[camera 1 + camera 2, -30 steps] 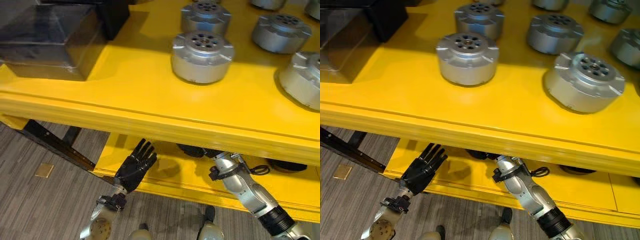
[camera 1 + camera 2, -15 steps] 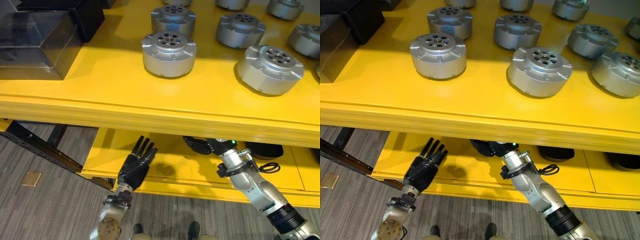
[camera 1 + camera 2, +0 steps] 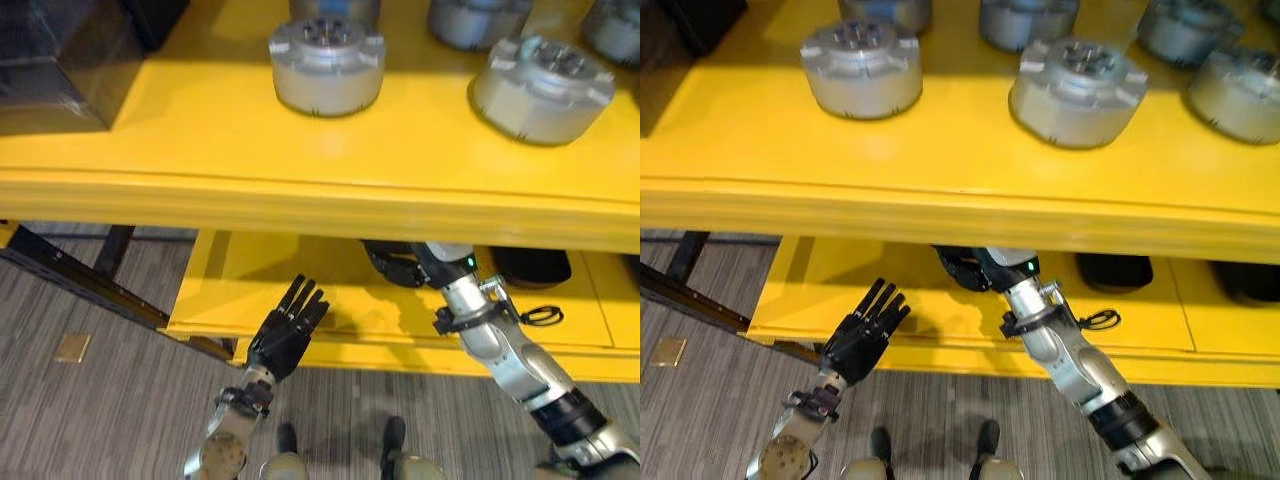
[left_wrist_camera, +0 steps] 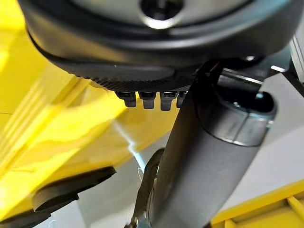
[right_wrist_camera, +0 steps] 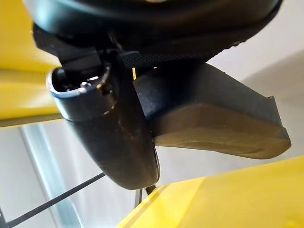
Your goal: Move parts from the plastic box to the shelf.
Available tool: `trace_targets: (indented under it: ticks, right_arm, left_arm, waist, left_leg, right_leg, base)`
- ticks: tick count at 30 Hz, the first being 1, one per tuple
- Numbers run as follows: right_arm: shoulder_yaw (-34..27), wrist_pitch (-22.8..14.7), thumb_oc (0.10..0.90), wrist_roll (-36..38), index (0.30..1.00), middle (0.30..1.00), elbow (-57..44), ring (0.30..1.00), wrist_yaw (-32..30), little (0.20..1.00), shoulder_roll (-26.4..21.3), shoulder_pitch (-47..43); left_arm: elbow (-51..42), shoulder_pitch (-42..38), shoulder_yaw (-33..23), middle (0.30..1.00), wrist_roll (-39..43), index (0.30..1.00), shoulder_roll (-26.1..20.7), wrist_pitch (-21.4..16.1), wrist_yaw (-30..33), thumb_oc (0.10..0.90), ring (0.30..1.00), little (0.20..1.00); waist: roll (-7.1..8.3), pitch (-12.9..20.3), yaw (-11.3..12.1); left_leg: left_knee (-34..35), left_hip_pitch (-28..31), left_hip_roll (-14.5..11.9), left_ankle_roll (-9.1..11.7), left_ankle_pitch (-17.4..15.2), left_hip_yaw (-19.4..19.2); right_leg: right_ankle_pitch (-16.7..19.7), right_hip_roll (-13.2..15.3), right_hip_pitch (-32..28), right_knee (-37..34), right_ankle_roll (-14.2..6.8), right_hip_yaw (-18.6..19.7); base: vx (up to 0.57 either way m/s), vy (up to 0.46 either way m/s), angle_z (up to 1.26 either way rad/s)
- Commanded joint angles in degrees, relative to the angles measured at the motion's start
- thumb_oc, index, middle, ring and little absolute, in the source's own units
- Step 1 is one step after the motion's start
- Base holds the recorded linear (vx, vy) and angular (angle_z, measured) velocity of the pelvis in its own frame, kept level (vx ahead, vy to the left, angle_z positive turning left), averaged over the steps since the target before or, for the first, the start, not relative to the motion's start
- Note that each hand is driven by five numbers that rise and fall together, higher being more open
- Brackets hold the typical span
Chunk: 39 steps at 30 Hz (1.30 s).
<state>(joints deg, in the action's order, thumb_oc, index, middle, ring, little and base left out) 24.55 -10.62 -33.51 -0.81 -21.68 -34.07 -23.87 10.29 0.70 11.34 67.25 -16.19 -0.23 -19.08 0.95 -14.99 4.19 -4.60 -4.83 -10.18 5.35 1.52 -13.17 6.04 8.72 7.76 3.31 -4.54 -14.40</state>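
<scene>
**Right arm reaches under the top shelf, left hand idle**

The whole view has shifted since a second ago, so we log that as camera motion, not parts moving. The left hand (image 3: 288,333) stays flat with straight fingers, holding nothing, in front of the lower shelf (image 3: 225,290). More of the right hand now shows from under the upper shelf (image 3: 300,190). The right hand (image 5: 114,133) sits in that shadow, its fingers curled, and we cannot tell whether they hold anything. Silver parts (image 3: 326,62) stand on the upper shelf. A dark part (image 3: 530,266) lies on the lower shelf, just beside the right arm. The plastic box (image 3: 55,70) sits at the upper shelf's left end. We judge a placement on the lower shelf is underway.
</scene>
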Motion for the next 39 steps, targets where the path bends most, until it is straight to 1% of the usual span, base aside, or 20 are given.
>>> trace_targets:
  ticks: [1, 5, 7, 9, 12, 15, 17, 19, 22, 25, 28, 30, 31, 33, 34, 35, 38, 39]
  right_arm:
    - [-2.36, -2.85, 0.400, 1.98, 0.300, 0.300, -7.68, 0.300, -3.56, 0.300, 0.45, -8.67]
    - [-1.82, -2.79, 0.400, 2.62, 0.300, 0.300, -7.56, 0.300, -1.92, 0.300, -0.20, -9.78]
    - [-1.14, -3.53, 0.400, 2.02, 0.300, 0.300, -6.86, 0.300, -0.40, 0.300, -0.36, -11.94]
    - [-0.97, -3.42, 0.400, 1.35, 0.300, 0.300, -6.96, 0.300, -0.30, 0.300, -0.40, -12.52]
    - [-0.61, -2.31, 0.400, 1.83, 0.300, 0.300, -6.41, 0.300, 0.20, 0.300, -0.50, -13.75]
    - [-0.54, 0.00, 0.400, 2.00, 0.300, 0.300, -4.97, 0.300, 0.59, 0.300, -0.88, -15.68]
    - [-0.49, 0.70, 0.400, 2.85, 0.300, 0.300, -4.35, 0.300, 1.00, 0.300, -1.20, -16.38]
    - [-0.96, 0.92, 0.400, 2.15, 0.300, 0.300, -3.26, 0.300, 2.05, 0.300, -1.81, -17.70]
    - [-1.31, 1.62, 0.400, 2.34, 0.300, 0.300, -2.70, 0.300, 3.12, 0.300, -2.81, -19.05]
    - [-1.86, 2.25, 0.400, 2.24, 0.300, 0.300, -2.77, 0.300, 3.96, 0.300, -4.26, -19.93]
    - [-2.63, 3.76, 0.400, 3.22, 0.300, 0.300, -2.21, 0.300, 5.02, 0.300, -5.96, -21.16]
    - [-3.08, 4.71, 0.400, 3.18, 0.300, 0.300, -1.25, 0.300, 5.06, 0.300, -7.51, -22.11]
    - [-3.62, 4.85, 0.400, 2.59, 0.300, 0.300, -0.94, 0.300, 5.93, 0.300, -8.46, -22.01]
    - [-3.90, 4.86, 0.400, 3.87, 0.300, 0.300, 0.29, 0.300, 7.07, 0.300, -10.97, -22.21]
    - [-3.94, 5.73, 0.400, 5.14, 0.300, 0.300, 1.47, 0.300, 8.07, 0.300, -12.04, -22.07]
    - [-3.64, 5.88, 0.400, 4.62, 0.300, 0.300, 3.35, 0.300, 7.79, 0.300, -13.01, -21.95]
    - [-3.30, 4.43, 0.400, 5.12, 0.300, 0.300, 7.69, 0.300, 8.00, 0.300, -16.84, -21.68]
    - [-3.26, 4.09, 0.400, 5.35, 0.300, 0.300, 9.05, 0.300, 7.49, 0.300, -17.43, -21.73]
  left_arm:
    - [-6.45, -2.58, -0.19, 1.000, 1.53, 1.000, -0.96, -3.11, -1.18, 0.900, 1.000, 1.000]
    - [-6.86, -3.04, 0.27, 1.000, 0.74, 1.000, -0.96, -2.47, -1.63, 0.900, 1.000, 1.000]
    - [-8.06, -4.37, 1.28, 1.000, 0.28, 1.000, -1.49, -3.45, -1.89, 0.900, 1.000, 1.000]
    - [-8.51, -5.01, 1.43, 1.000, 0.41, 1.000, -1.71, -4.00, -1.76, 0.900, 1.000, 1.000]
    - [-9.02, -6.12, 1.61, 1.000, 0.67, 1.000, -1.85, -5.08, -1.35, 0.900, 1.000, 1.000]
    - [-9.99, -7.90, 1.64, 1.000, 1.36, 1.000, -2.16, -6.45, -0.98, 0.900, 1.000, 1.000]
    - [-10.73, -8.52, 1.56, 1.000, 1.87, 1.000, -2.36, -6.53, -0.51, 0.900, 1.000, 1.000]
    - [-11.20, -9.71, 1.53, 1.000, 1.57, 1.000, -2.19, -6.70, -0.59, 0.900, 1.000, 1.000]
    - [-12.02, -10.55, 1.66, 1.000, 0.85, 1.000, -1.82, -6.40, -0.47, 0.900, 1.000, 1.000]
    - [-12.69, -10.63, 1.42, 1.000, 0.67, 1.000, -1.79, -6.10, -0.44, 0.900, 1.000, 1.000]
    - [-12.99, -10.87, 1.22, 1.000, 0.87, 1.000, -1.90, -6.41, -1.05, 0.900, 1.000, 1.000]
    - [-13.55, -11.25, 0.95, 1.000, 0.90, 1.000, -2.12, -5.97, -0.95, 0.900, 1.000, 1.000]
    - [-13.57, -11.22, 0.82, 1.000, 0.89, 1.000, -2.22, -5.68, -1.06, 0.900, 1.000, 1.000]
    - [-14.11, -11.18, 0.52, 1.000, 0.38, 1.000, -2.54, -4.95, -1.07, 0.900, 1.000, 1.000]
    - [-14.38, -10.70, 0.40, 1.000, 0.26, 1.000, -2.70, -4.74, -1.19, 0.900, 1.000, 1.000]
    - [-14.30, -10.55, 0.06, 1.000, 0.25, 1.000, -3.02, -4.42, -1.34, 0.900, 1.000, 1.000]
    - [-13.75, -9.34, -0.50, 1.000, -0.86, 1.000, -3.78, -3.71, -2.79, 0.900, 1.000, 1.000]
    - [-13.64, -9.01, -0.71, 1.000, -0.89, 1.000, -3.97, -3.56, -3.22, 0.900, 1.000, 1.000]
  waist:
    - [0.69, -1.15, 0.29]
    - [0.67, -2.10, 0.40]
    - [0.07, -4.50, 0.36]
    - [-0.16, -5.29, 0.27]
    - [-0.37, -6.50, 0.10]
    - [-0.57, -8.23, -0.03]
    - [-0.63, -8.76, -0.04]
    - [-0.52, -10.25, -0.12]
    - [-0.54, -11.31, -0.21]
    - [-0.61, -12.09, -0.37]
    - [-0.55, -13.06, -0.52]
    - [-0.37, -13.72, -0.37]
    - [-0.11, -14.11, -0.42]
    - [0.18, -14.57, -0.44]
    - [0.36, -14.68, -0.33]
    - [0.75, -14.71, -0.21]
    - [1.71, -14.59, -0.01]
    - [1.87, -14.48, 0.09]
  left_leg:
    - [-4.88, 0.16, 0.96, -2.50, -4.24, 6.05]
    - [-7.37, -0.89, 0.68, -2.73, -5.00, 6.51]
    - [-12.46, -4.48, 0.41, -3.13, -6.19, 7.59]
    - [-13.95, -5.74, 0.42, -3.24, -6.53, 7.85]
    - [-16.39, -7.75, 0.43, -3.44, -7.18, 8.16]
    - [-19.47, -10.47, 0.50, -3.70, -7.97, 8.59]
    - [-20.34, -11.29, 0.53, -3.80, -8.21, 8.72]
    - [-23.53, -13.39, 0.69, -4.05, -9.46, 8.99]
    - [-26.12, -15.62, 0.92, -4.39, -10.31, 9.14]
    - [-28.34, -17.51, 1.21, -4.77, -11.09, 9.24]
    - [-30.90, -19.81, 1.43, -5.13, -12.01, 9.38]
    - [-32.35, -21.48, 1.75, -5.41, -12.49, 9.57]
    - [-33.78, -21.76, 2.03, -5.12, -14.19, 10.00]
    - [-34.44, -22.51, 1.99, -5.15, -14.45, 10.10]
    - [-34.61, -22.71, 1.95, -5.12, -14.53, 10.14]
    - [-34.63, -22.82, 1.80, -5.16, -14.64, 10.07]
    - [-34.82, -22.97, 1.36, -5.10, -14.87, 9.87]
    - [-34.80, -22.88, 1.20, -5.05, -14.88, 9.81]
  right_leg:
    - [-9.53, 0.93, -1.16, 11.70, -1.47, 0.94]
    - [-10.62, 1.23, -0.40, 14.25, -1.00, 1.23]
    - [-12.68, 1.92, 3.07, 20.55, -0.25, 2.09]
    - [-13.39, 2.07, 4.39, 22.59, 0.02, 2.32]
    - [-14.55, 2.37, 6.40, 25.71, 0.46, 2.66]
    - [-16.14, 2.58, 9.32, 30.13, 0.98, 3.10]
    - [-16.74, 2.67, 10.18, 31.49, 1.22, 3.17]
    - [-18.69, 2.97, 12.29, 35.84, 1.74, 3.51]
    - [-20.06, 3.31, 14.51, 39.35, 2.29, 3.65]
    - [-21.09, 3.66, 16.65, 42.31, 2.62, 4.09]
    - [-22.04, 4.08, 19.03, 45.13, 2.85, 4.59]
    - [-22.55, 4.25, 20.60, 46.72, 2.95, 4.83]
    - [-23.89, 4.11, 20.66, 47.73, 2.39, 5.42]
    - [-23.97, 3.80, 21.19, 47.95, 2.40, 5.59]
    - [-23.94, 3.64, 21.18, 47.83, 2.48, 5.54]
    - [-23.86, 3.42, 21.20, 47.58, 2.51, 5.37]
    - [-23.50, 2.79, 20.98, 46.81, 2.63, 5.08]
    - [-23.36, 2.75, 20.72, 46.46, 2.64, 4.96]
  base:
    - [-0.11, -0.017, 0.10]
    - [-0.08, -0.013, 0.01]
    - [-0.21, 0.000, 0.04]
    - [-0.14, 0.008, 0.08]
    - [-0.15, 0.007, 0.08]
    - [-0.17, -0.004, 0.05]
    - [-0.13, -0.006, 0.05]
    - [-0.17, -0.031, 0.01]
    - [-0.13, -0.026, 0.04]
    - [-0.11, -0.009, 0.08]
    - [-0.12, -0.007, -0.01]
    - [-0.10, -0.051, -0.01]
    - [-0.05, -0.069, 0.04]
    - [-0.04, -0.068, 0.08]
    - [-0.03, -0.088, 0.03]
    - [-0.01, -0.100, -0.02]
    - [0.03, -0.108, -0.03]
    - [0.08, -0.082, -0.02]
